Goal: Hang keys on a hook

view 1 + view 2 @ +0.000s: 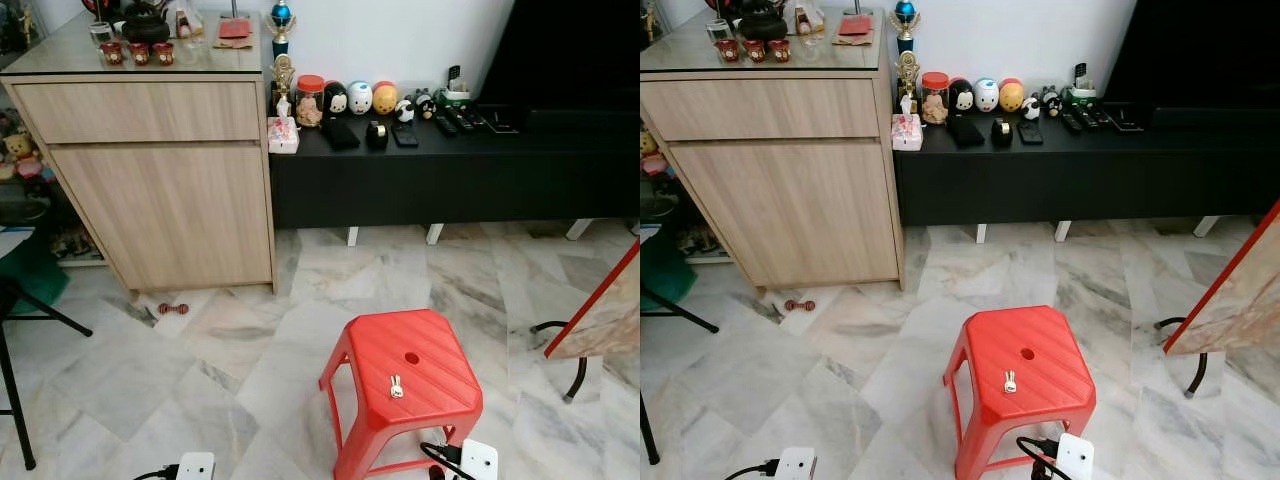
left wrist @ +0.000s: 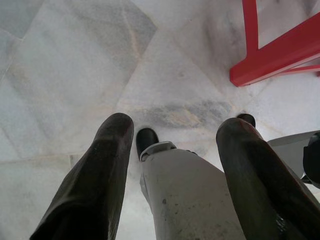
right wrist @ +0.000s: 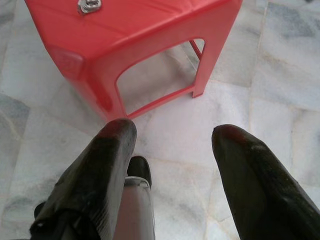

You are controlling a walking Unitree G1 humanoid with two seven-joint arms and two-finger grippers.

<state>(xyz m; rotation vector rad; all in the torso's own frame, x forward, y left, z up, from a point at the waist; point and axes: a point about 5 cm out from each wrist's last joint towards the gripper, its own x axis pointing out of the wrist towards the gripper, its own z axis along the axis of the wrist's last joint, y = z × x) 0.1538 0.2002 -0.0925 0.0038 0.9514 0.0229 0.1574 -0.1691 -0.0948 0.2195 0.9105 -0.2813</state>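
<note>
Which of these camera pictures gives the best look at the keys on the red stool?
The left eye view: the keys lie whole and unobstructed on the red stool seat. The right eye view shows them equally, slightly smaller. The right wrist view catches them cut off at its edge. The left wrist view shows the stool's leg.

The keys [image 1: 396, 386] lay flat on top of the red stool [image 1: 440, 375], a small silvery bunch resting near the seat's middle, just on my side of its round hole. From my right wrist I caught them [image 3: 89, 5] as a glinting metal cluster on the ribbed red seat, untouched.
</note>
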